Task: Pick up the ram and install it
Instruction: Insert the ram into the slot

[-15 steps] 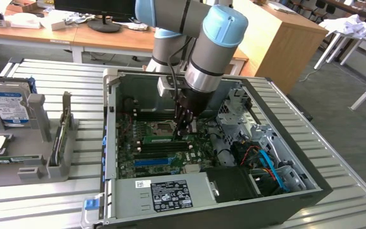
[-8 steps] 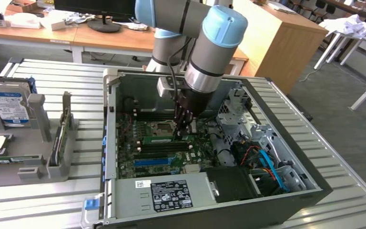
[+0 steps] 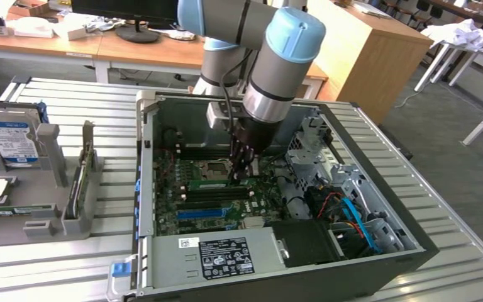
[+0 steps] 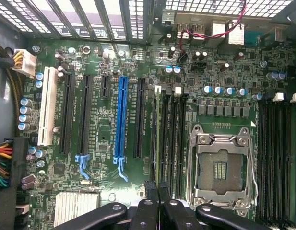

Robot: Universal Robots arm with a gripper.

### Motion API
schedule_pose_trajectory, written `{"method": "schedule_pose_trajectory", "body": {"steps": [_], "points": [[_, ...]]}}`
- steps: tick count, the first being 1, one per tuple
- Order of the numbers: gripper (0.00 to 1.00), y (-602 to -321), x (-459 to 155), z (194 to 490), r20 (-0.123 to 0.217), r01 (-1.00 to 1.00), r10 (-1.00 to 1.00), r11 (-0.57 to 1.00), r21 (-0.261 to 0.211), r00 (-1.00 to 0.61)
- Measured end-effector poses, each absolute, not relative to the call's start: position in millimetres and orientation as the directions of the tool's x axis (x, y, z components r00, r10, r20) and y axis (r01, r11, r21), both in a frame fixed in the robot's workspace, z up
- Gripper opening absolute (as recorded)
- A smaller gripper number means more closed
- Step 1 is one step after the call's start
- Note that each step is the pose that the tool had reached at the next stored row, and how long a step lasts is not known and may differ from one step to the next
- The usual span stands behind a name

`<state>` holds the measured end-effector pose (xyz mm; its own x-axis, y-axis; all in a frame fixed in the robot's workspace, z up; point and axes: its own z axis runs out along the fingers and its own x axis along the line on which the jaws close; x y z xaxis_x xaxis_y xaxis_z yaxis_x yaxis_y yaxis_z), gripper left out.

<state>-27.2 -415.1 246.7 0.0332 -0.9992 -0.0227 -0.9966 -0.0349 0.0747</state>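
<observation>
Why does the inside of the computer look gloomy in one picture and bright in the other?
Exterior view: the motherboard sits shaded inside the case, while the metal table glares pale. Wrist view: it is evenly lit, though light washes out the vent grille.

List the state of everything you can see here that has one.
ram, standing on edge in a black memory slot beside the CPU socket
hand, shut, tips at one end of the ram
CPU socket, empty, contacts bare
blue slot, empty
computer case, lying on its side, open on top
hard drive, upright in a grey holder
</observation>
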Motion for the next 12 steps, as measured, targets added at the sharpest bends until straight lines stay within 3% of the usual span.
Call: {"method": "schedule_pose_trajectory", "body": {"steps": [12], "points": [[0.12, -415.0, -27.6, 244.7, -0.023, -0.997, -0.999, -0.032, 0.075, 0.03]]}}
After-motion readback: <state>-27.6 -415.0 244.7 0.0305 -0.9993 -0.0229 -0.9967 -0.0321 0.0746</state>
